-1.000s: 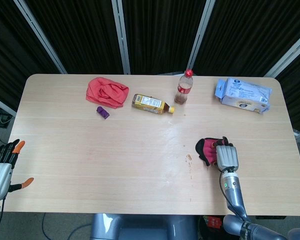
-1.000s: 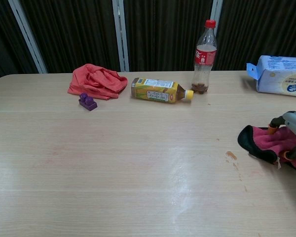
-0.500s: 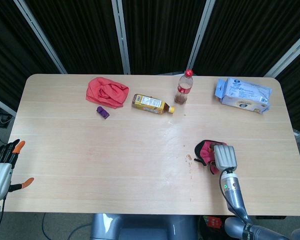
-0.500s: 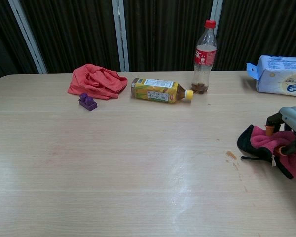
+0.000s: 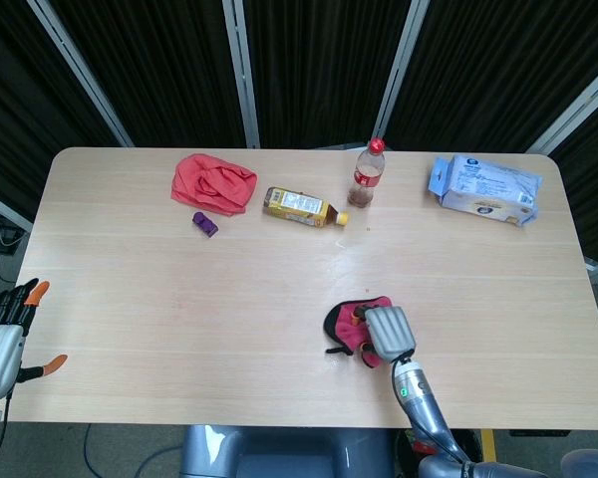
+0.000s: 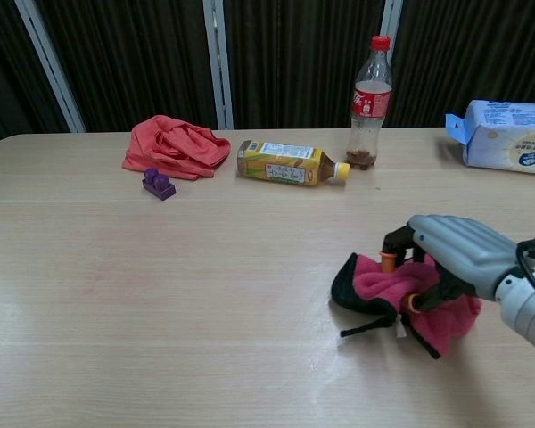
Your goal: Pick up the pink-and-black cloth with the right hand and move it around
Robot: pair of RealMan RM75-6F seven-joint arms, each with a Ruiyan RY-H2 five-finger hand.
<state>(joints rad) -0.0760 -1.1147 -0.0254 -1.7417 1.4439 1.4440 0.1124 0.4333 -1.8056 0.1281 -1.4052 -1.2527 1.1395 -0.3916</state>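
Observation:
The pink-and-black cloth (image 5: 347,325) (image 6: 374,287) is bunched up in my right hand (image 5: 387,334) (image 6: 446,254), which grips it from above, just over the table near its front middle. A black strap of the cloth trails to the left in the chest view. My left hand (image 5: 5,334) hangs off the table's left front corner, fingers apart and holding nothing; the chest view does not show it.
At the back lie a red cloth (image 5: 213,182), a small purple block (image 5: 204,223), a yellow bottle on its side (image 5: 301,207), an upright cola bottle (image 5: 367,174) and a white-blue packet (image 5: 483,189). A small brown stain (image 6: 418,281) marks the table (image 5: 179,319).
My right hand has carried the cloth leftward and a little nearer, from the table's right side toward its front middle. The left hand has not moved.

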